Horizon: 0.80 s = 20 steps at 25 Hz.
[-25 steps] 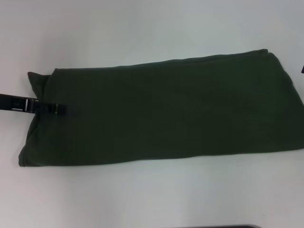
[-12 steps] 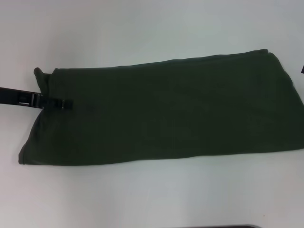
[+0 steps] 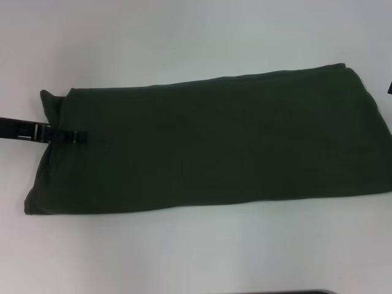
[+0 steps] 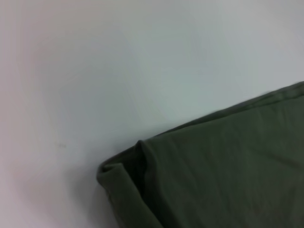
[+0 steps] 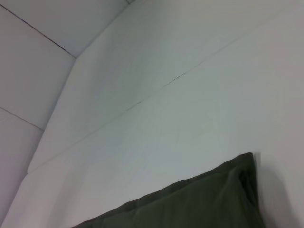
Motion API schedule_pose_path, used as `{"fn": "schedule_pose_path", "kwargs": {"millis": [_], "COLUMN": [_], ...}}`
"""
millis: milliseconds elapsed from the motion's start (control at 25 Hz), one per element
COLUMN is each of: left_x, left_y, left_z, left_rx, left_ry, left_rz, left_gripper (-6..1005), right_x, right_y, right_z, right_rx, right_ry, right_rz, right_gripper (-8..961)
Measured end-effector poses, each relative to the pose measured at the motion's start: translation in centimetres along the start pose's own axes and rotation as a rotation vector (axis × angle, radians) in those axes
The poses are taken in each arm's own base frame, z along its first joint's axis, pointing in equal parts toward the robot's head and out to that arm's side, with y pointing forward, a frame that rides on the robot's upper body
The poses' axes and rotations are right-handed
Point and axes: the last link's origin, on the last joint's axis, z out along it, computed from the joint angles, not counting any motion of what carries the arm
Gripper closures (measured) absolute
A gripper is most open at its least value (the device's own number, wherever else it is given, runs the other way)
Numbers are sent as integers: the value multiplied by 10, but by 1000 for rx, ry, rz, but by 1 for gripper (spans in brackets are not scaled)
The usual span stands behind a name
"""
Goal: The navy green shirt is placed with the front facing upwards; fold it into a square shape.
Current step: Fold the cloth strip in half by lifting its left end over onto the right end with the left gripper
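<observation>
Across the middle of the white table (image 3: 184, 257) lies the navy green shirt (image 3: 214, 147), a dark olive-green cotton garment already folded into one long band with its plain cloth upward. In the head view the band runs slightly aslant, its left end nearer the camera and its right end farther off, almost reaching the picture's right edge. No lettering or collar shows on the upper face.

At the left end the cloth is uneven: the far corner sticks out as a small rounded flap beyond the main edge, and the near corner tapers to a blunt point. The left wrist view shows that far corner close up, a rolled lip of fabric with a dark crease just behind it, resting on the table.

The left gripper (image 3: 78, 136), a thin black bar with bright metal fittings, reaches in from the left edge of the head view and lies over the left short edge of the shirt, its tip over the cloth. How far its fingers are parted, and whether they have hold of the fabric, cannot be told.

The right gripper (image 3: 390, 89) shows only as a dark sliver at the right edge of the head view, just beyond the shirt's right end. The right wrist view shows the shirt's far right corner, folded thick, lying flat on the table.
</observation>
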Motion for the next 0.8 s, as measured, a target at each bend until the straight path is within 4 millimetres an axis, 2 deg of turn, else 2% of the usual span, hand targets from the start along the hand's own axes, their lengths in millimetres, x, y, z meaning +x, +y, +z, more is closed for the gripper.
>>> {"fn": "schedule_pose_path", "kwargs": {"millis": [800], "left_x": [-5], "left_y": [-13], "left_z": [-7], "left_rx": [80], "left_ry": [-11], "left_rz": [-7], "left_gripper": [124], "right_x": [0], "right_y": [0], "right_z": [0], "right_rx": [1], "right_ry": [0], "right_rz": [3], "right_gripper": [208]}}
